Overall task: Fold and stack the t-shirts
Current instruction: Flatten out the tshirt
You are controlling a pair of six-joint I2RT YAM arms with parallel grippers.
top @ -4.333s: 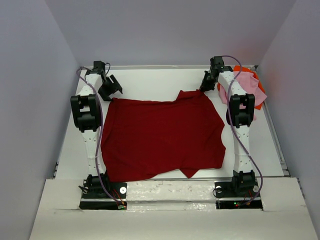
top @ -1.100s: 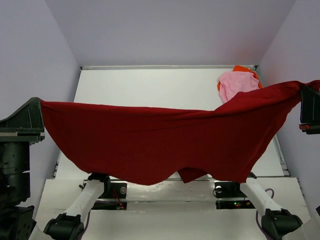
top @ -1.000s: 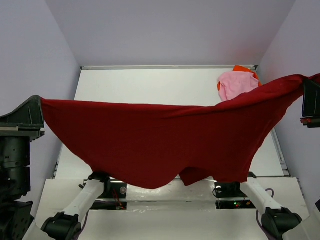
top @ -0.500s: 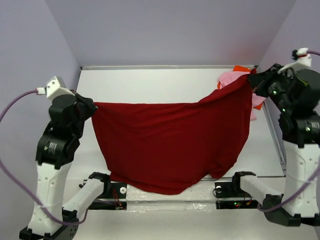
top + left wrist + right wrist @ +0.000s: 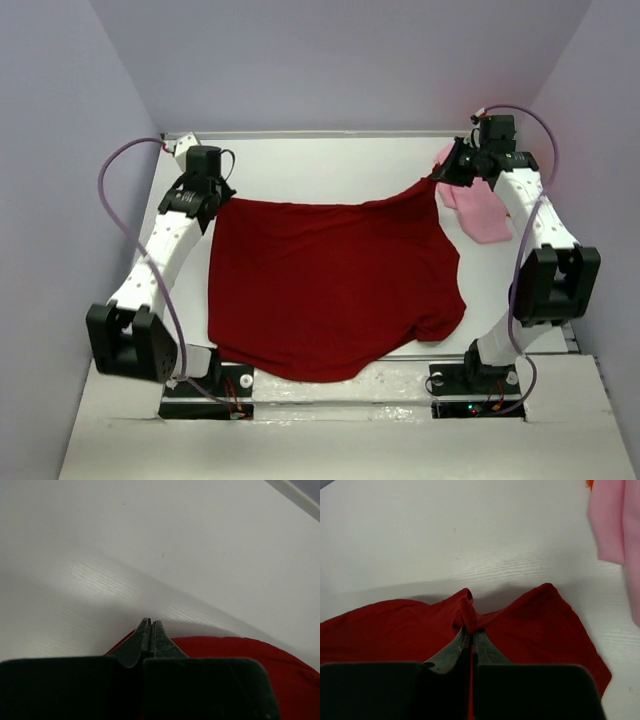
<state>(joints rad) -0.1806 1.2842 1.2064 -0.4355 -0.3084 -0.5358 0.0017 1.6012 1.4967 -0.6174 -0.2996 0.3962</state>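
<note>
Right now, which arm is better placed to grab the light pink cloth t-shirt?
Right: the right pincer, shut on the dark red cloth t-shirt, sits beside the light pink cloth t-shirt; the left pincer is far off.

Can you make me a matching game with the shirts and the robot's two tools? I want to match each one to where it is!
1 dark red t-shirt
2 pink t-shirt
3 left tool
4 right tool

A far right of the table
B pinching the dark red t-shirt's far-left corner
C spread over the middle
D pinching the dark red t-shirt's far-right corner

Pairs: 1-C, 2-A, 3-B, 4-D
</note>
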